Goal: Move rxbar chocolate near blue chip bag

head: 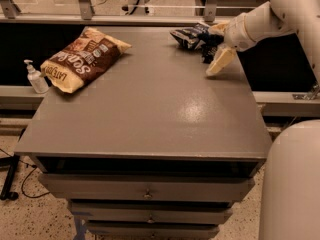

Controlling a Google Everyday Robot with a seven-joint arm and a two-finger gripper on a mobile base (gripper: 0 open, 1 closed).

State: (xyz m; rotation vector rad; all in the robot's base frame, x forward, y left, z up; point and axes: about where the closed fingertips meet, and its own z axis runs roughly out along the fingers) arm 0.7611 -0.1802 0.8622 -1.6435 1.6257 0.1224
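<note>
The blue chip bag lies wrinkled at the far right of the grey table. The rxbar chocolate shows as a small dark piece right beside the bag's right end, between the gripper's fingers and partly hidden by them. My gripper reaches in from the right on the white arm. Its cream fingers stand spread apart on either side of the bar, so it looks open. The bar rests on the table.
A large tan-and-brown chip bag lies at the table's far left. A small pump bottle stands on the ledge left of the table. Drawers sit below the table front. The robot's white body fills the lower right.
</note>
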